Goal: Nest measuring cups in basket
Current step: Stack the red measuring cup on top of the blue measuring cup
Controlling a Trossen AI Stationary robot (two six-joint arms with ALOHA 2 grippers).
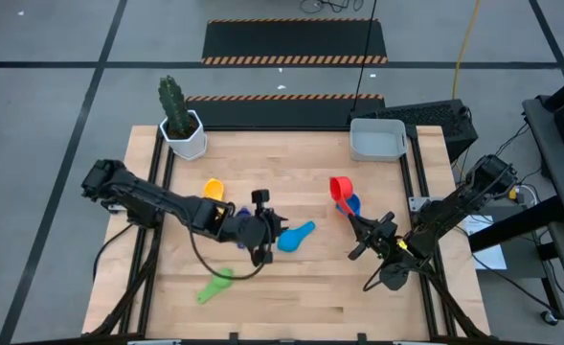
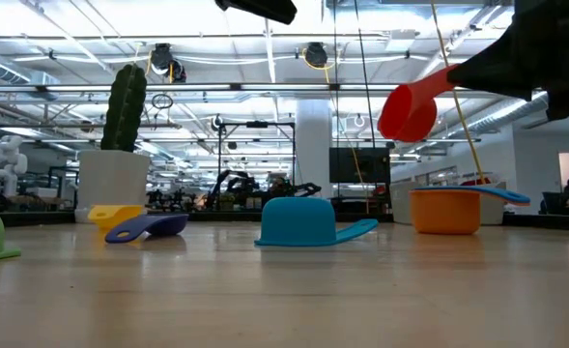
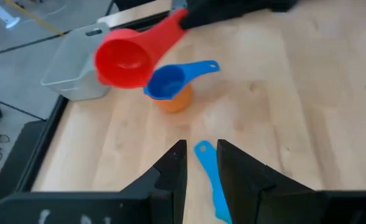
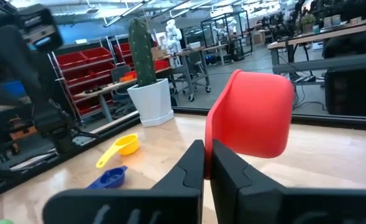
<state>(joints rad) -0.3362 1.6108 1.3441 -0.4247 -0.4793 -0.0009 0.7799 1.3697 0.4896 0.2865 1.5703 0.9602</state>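
Note:
My right gripper is shut on the red cup and holds it in the air over the orange cup, which stands on the table with a light blue cup nested inside. My left gripper is open and raised above a second light blue cup, which lies mouth down on the table; its handle shows between the fingers, lower down. The yellow cup, the dark blue cup and the green cup lie on the table. The grey basket stands at the far edge. My right gripper pinches the red cup's handle between its two fingers, coming from the table's near right side with the fingers lying along the handle. The cup is lifted clear, and its bowl sticks out beyond the fingertips, tilted.
A white hexagonal pot with a cactus stands at the far left corner. Black rails run along the table's left and right edges. Bare wood lies between the cups and the basket and along the near edge.

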